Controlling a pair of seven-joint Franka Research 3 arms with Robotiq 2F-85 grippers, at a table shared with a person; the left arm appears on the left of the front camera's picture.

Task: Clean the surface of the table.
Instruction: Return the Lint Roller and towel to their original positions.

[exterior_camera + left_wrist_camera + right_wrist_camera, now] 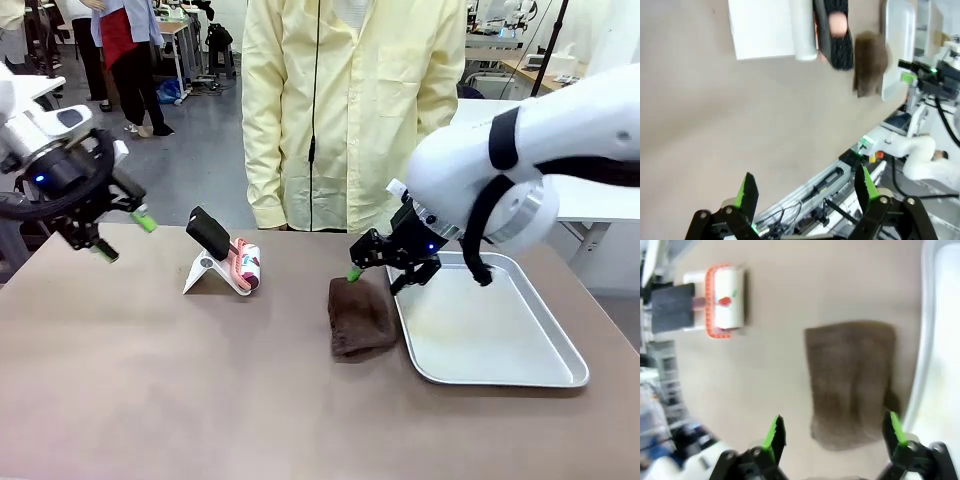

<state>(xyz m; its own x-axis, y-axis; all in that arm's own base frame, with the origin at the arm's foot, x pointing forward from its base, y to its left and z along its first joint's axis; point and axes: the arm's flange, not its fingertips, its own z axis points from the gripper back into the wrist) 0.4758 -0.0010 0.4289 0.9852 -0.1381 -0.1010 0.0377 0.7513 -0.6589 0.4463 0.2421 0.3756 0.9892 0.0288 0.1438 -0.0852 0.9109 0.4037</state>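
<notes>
Across the wide brown-taupe table [150, 380], a folded brown cloth [360, 316] is seen lying directly beneath the empty, wide-open right gripper [385, 268], while the likewise open, empty left gripper [122, 232] is held far left.

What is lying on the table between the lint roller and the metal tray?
A folded brown cloth lies there, against the tray's left rim. Between it and the lint roller the table is bare, as the front view shows.
</notes>
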